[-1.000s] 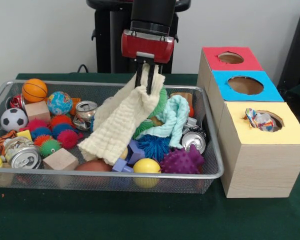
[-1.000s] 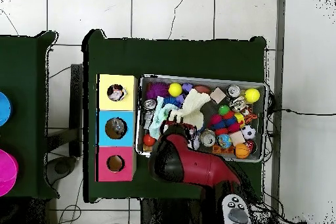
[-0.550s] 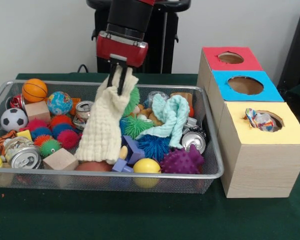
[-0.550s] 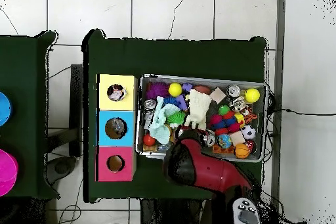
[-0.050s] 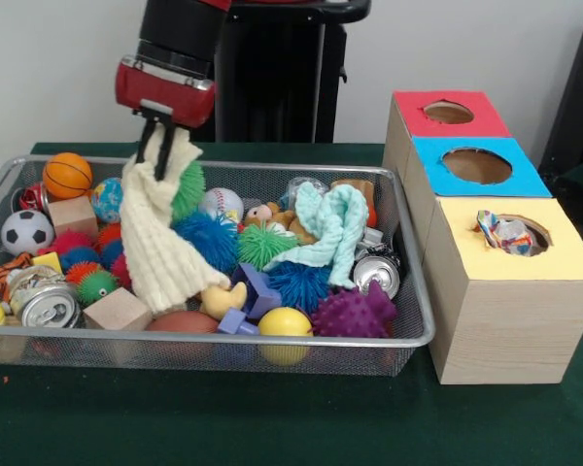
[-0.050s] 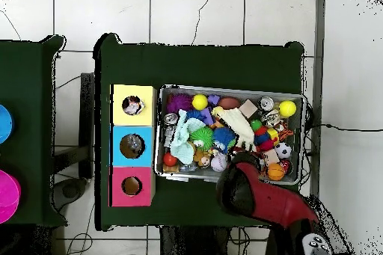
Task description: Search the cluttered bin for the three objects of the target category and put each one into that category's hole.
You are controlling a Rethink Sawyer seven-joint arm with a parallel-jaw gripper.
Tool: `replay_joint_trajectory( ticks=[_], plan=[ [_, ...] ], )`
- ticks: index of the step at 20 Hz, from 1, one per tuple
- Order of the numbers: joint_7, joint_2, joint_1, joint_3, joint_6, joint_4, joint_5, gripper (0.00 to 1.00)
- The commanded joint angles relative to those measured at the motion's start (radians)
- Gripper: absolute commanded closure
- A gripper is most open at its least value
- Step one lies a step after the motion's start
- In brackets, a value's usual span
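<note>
The gripper [image 5: 161, 146] is closed on the top of a cream cloth [image 5: 158, 236], which hangs down over the balls in the left half of the bin [image 5: 408, 335]. A mint cloth [image 5: 332, 226] lies in the bin's right half, near the yellow box [image 5: 510, 311], whose hole holds a crumpled piece.

You see a wire-mesh metal bin [image 5: 408, 291] with a shiny rim. The cream cloth [image 5: 155, 243] looks ribbed and soft; the mint cloth [image 5: 335, 223] is a finer knit. The cans [image 5: 49, 306] are glossy, dented metal. The blocks [image 5: 117, 311] and box [image 5: 505, 320] show matt, grainy wood. The spiky balls [image 5: 355, 316] look rubbery.
</note>
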Motion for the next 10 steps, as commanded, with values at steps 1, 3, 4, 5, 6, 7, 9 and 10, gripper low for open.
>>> replay_joint_trajectory(
  ticks=[1,3,4,5,6,7,9,10],
  plan=[
    [0.068,0.044,-0.101,0.108,-0.066,-0.121,-0.113,1.0],
    [0.061,0.046,-0.136,0.14,-0.051,-0.137,-0.14,1.0],
    [0.06,0.048,-0.147,0.15,-0.045,-0.145,-0.149,1.0],
    [0.056,0.054,-0.174,0.173,-0.037,-0.154,-0.167,1.0],
    [0.057,0.063,-0.188,0.186,-0.034,-0.16,-0.177,1.0],
    [0.057,0.09,-0.216,0.21,-0.03,-0.173,-0.189,1.0],
    [0.057,0.143,-0.257,0.245,-0.044,-0.201,-0.219,1.0],
    [0.058,0.165,-0.269,0.257,-0.052,-0.214,-0.231,1.0]
  ],
)
